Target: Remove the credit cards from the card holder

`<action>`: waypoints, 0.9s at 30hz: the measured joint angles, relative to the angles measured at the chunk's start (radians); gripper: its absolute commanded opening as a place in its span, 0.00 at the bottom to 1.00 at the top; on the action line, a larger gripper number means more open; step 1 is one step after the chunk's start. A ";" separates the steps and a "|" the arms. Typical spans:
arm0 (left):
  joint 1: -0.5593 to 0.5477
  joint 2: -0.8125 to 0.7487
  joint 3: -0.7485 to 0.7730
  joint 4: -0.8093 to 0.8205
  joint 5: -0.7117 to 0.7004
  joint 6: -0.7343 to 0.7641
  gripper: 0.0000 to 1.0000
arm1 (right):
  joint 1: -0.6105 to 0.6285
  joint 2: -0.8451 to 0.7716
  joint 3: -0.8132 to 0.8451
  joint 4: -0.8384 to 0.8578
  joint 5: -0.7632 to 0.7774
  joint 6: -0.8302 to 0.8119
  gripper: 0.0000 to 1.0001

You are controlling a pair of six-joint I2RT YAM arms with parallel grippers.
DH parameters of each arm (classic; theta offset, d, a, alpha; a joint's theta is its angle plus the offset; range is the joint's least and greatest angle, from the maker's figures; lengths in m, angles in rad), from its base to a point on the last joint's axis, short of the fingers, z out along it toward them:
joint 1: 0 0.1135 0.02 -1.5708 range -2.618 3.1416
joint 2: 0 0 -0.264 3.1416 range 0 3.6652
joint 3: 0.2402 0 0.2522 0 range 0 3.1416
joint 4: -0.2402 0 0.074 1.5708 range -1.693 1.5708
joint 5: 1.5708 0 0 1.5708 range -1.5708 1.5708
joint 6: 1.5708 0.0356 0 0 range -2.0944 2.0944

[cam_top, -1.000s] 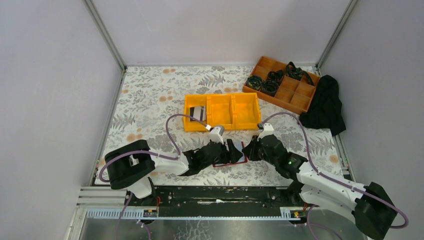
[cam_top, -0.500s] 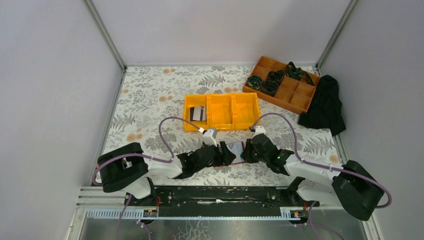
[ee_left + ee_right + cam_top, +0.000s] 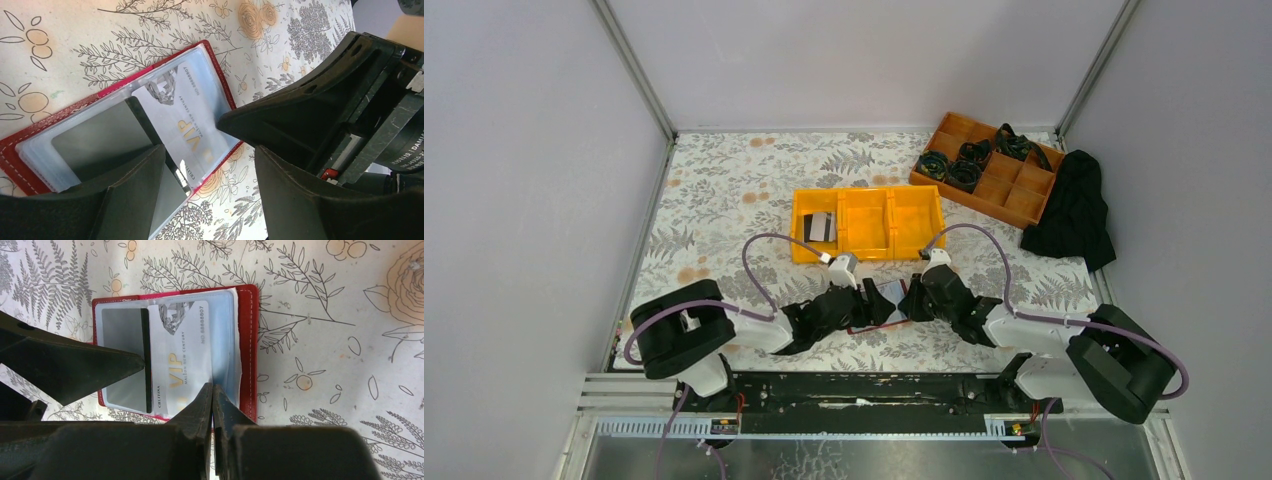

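Observation:
The red card holder (image 3: 249, 340) lies open on the floral table, between the two grippers (image 3: 888, 299). Its clear sleeves hold a white credit card (image 3: 182, 355) marked VIP and a grey credit card (image 3: 122, 355) with a black stripe. My right gripper (image 3: 212, 386) is shut, its tips meeting at the white card's right edge on the clear sleeve; whether they pinch anything is unclear. My left gripper (image 3: 207, 165) is open, and its left finger (image 3: 125, 190) lies over the grey card (image 3: 95, 140). The white card (image 3: 192, 115) shows between the jaws.
A yellow three-compartment bin (image 3: 864, 255) stands just beyond the grippers, with a dark and white card (image 3: 820, 227) in its left compartment. An orange divided tray (image 3: 974, 203) with black coils sits at the back right, beside a black cloth (image 3: 1074, 210).
The right arm has lowered its gripper close to the table. The holder, mostly hidden a second ago, now shows between the two grippers. The left gripper shifted slightly left.

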 measured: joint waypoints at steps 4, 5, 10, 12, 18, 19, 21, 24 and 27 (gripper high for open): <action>0.009 0.003 0.002 0.000 0.005 0.000 0.74 | -0.005 0.022 0.000 0.034 -0.004 0.013 0.05; 0.013 0.004 0.002 0.001 0.006 0.000 0.74 | -0.006 0.023 0.000 0.037 -0.005 0.014 0.05; 0.021 0.022 0.001 0.010 0.015 -0.003 0.74 | -0.009 0.017 -0.002 0.034 -0.011 0.018 0.05; 0.023 0.034 0.002 0.026 0.021 -0.005 0.74 | -0.009 0.005 -0.005 0.025 -0.011 0.018 0.05; 0.036 0.077 0.002 0.097 0.053 -0.015 0.74 | -0.009 -0.030 -0.012 -0.016 -0.011 0.017 0.06; 0.039 0.083 0.002 0.108 0.063 -0.017 0.74 | -0.009 -0.030 -0.013 -0.016 -0.011 0.017 0.06; 0.042 0.095 0.002 0.129 0.079 -0.019 0.73 | -0.009 -0.029 -0.014 -0.014 -0.012 0.017 0.06; 0.050 0.109 -0.001 0.164 0.101 -0.022 0.64 | -0.009 -0.027 -0.017 -0.007 -0.014 0.018 0.06; 0.055 0.122 -0.024 0.206 0.124 -0.034 0.59 | -0.009 -0.023 -0.018 0.001 -0.015 0.018 0.06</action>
